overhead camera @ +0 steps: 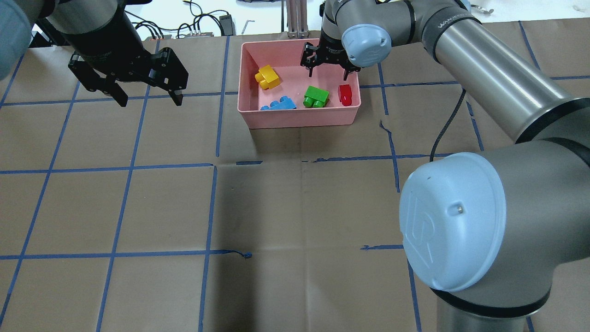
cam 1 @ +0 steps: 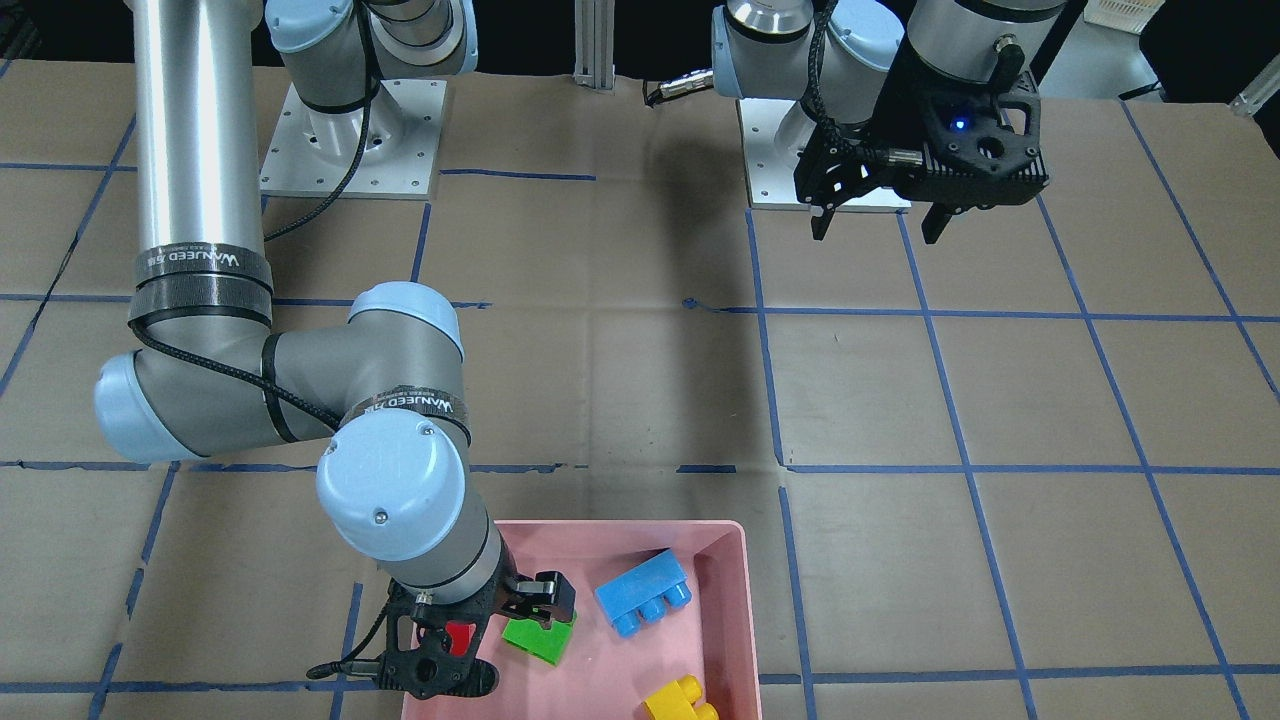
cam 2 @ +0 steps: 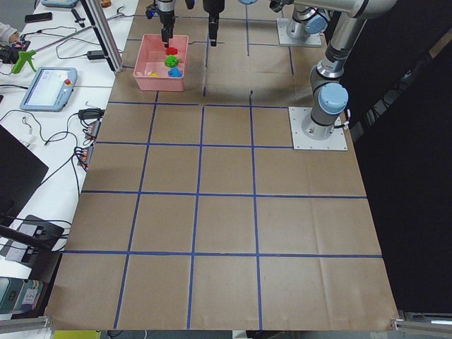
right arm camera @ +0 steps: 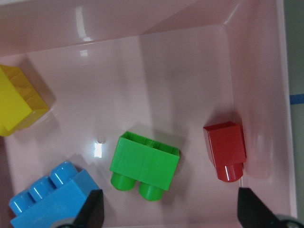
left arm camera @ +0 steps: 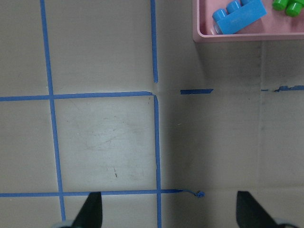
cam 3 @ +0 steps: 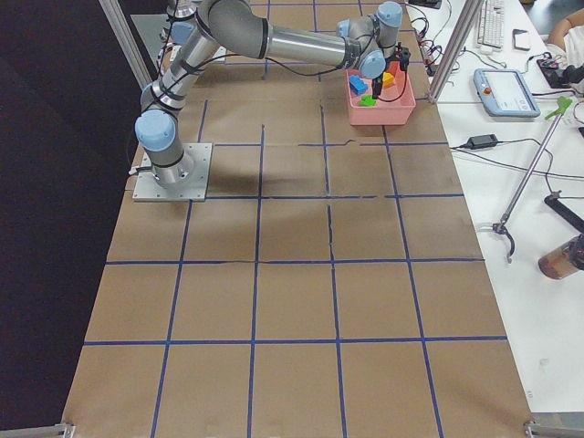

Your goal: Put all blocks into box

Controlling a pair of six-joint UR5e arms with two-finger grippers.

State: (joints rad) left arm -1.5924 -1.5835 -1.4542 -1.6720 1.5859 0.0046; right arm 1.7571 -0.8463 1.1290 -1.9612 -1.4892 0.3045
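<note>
The pink box [overhead camera: 298, 116] stands at the table's far middle. All the blocks lie in it: yellow [overhead camera: 268, 77], blue [overhead camera: 279, 104], green [overhead camera: 315, 96] and red [overhead camera: 345, 93]. My right gripper [overhead camera: 328, 74] hovers over the box's right half, open and empty. In its wrist view the green block [right arm camera: 145, 164] and the red block [right arm camera: 225, 148] lie between and just ahead of its fingers, and neither is touched. My left gripper [overhead camera: 151, 101] is open and empty, high over bare table to the left of the box.
The right arm's elbow [overhead camera: 451, 221] looms large over the near right of the table. An aluminium post [overhead camera: 295, 18] and cables stand just behind the box. Blue tape lines [overhead camera: 133, 166] grid the brown table cover.
</note>
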